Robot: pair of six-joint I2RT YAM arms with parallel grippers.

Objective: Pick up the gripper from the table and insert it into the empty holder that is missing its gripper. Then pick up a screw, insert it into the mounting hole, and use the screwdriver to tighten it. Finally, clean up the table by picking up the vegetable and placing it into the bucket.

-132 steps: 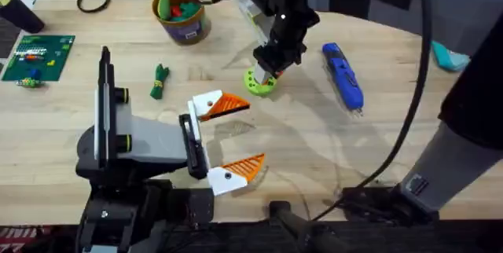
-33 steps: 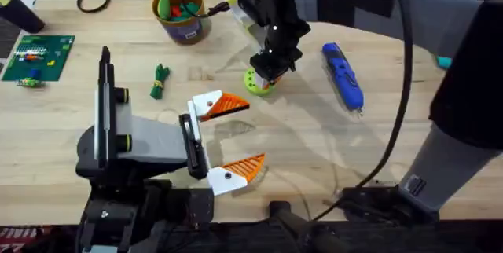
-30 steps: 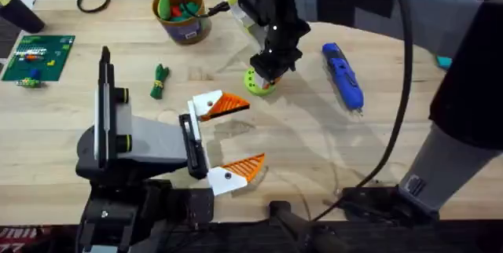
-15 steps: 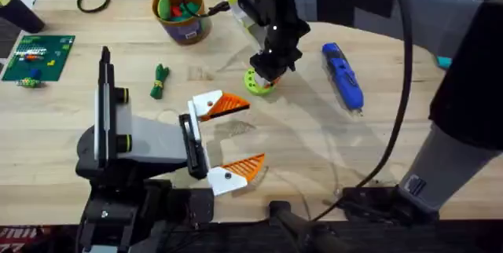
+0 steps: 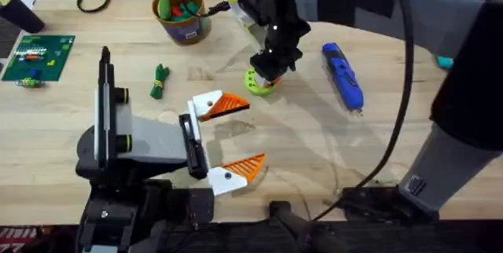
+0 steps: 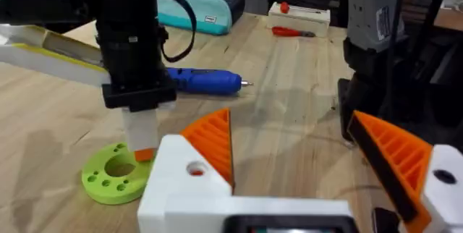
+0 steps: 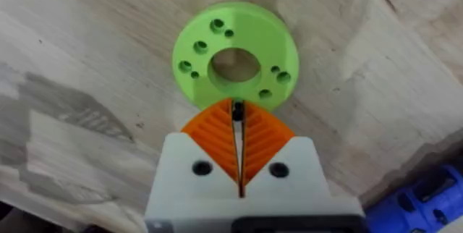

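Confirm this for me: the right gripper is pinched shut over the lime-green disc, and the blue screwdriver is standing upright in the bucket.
Not quite. The screwdriver is not in the bucket; the overhead view shows it lying flat on the table, beside the lime-green disc. The rest holds: the right wrist view shows the right gripper pinched shut just above the disc's rim.

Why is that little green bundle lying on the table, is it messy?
A bit. The vegetable lies loose on the table, apart from the bucket, which already holds colourful bits. Otherwise nothing looks spilled or broken.
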